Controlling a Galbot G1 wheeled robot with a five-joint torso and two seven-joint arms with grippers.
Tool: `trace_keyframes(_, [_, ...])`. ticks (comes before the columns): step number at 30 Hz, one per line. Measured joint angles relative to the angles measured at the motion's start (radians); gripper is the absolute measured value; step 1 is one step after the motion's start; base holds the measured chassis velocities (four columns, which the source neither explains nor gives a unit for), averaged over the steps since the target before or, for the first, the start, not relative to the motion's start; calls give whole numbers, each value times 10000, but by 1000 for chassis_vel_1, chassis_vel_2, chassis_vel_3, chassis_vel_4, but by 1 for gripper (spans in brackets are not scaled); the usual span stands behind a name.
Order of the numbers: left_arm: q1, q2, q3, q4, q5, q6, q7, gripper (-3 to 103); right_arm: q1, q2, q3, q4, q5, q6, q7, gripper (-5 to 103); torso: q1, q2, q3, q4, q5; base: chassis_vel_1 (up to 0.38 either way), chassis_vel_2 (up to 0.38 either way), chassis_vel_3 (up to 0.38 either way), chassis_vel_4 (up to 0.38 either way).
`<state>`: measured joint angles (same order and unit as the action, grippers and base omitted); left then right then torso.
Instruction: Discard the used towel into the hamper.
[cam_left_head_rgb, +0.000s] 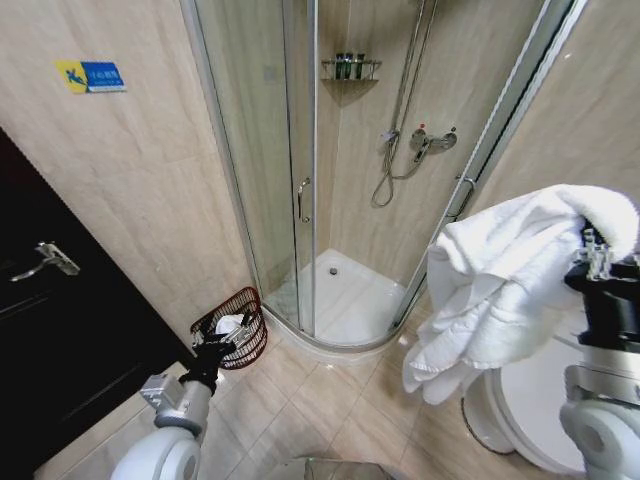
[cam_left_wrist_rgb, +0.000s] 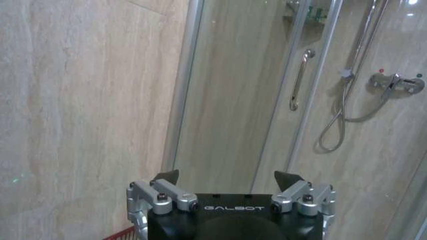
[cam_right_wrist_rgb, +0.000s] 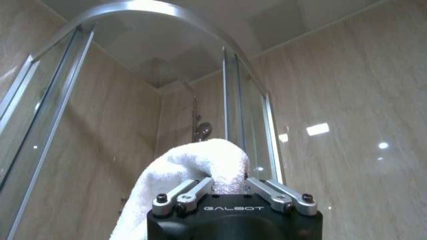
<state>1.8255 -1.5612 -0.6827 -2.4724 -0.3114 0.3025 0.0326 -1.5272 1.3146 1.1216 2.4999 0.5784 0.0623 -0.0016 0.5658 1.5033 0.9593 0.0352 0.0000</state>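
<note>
Beige-tiled bathroom. Right gripper (cam_right_wrist_rgb: 230, 186) clamped on bulky white terry towel (cam_left_head_rgb: 500, 285), well apart from dark reddish-brown wire hamper (cam_left_head_rgb: 233, 327); left gripper (cam_left_wrist_rgb: 227, 181) spread, empty. Risk: trailing folds could snag hamper's rim.

Curved glass shower enclosure (cam_left_head_rgb: 300, 200) with chrome mixer tap (cam_left_head_rgb: 432, 141) and hose, white tray below. Wire corner shelf (cam_left_head_rgb: 350, 70) holding small bottles. Dark door with lever handle (cam_left_head_rgb: 48, 259); blue-yellow wall sign (cam_left_head_rgb: 90, 76).

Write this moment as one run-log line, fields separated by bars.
right gripper: shut on white towel, raised | left gripper: open, low beside hamper | towel not yet in hamper
</note>
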Motion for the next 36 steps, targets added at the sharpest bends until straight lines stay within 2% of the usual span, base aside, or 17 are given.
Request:
trace_keyframes(18, [0,0,0,0,0,0,0,97,29,-47,131,0,40,26,6,7,-6,-13,-7,0,0,15,13,14,16])
trace_keyframes(36, [0,0,0,0,0,0,0,97,40,-51,224,0,223,308,-52,7,-9,-18,-10,1,-1,98,99,94,100])
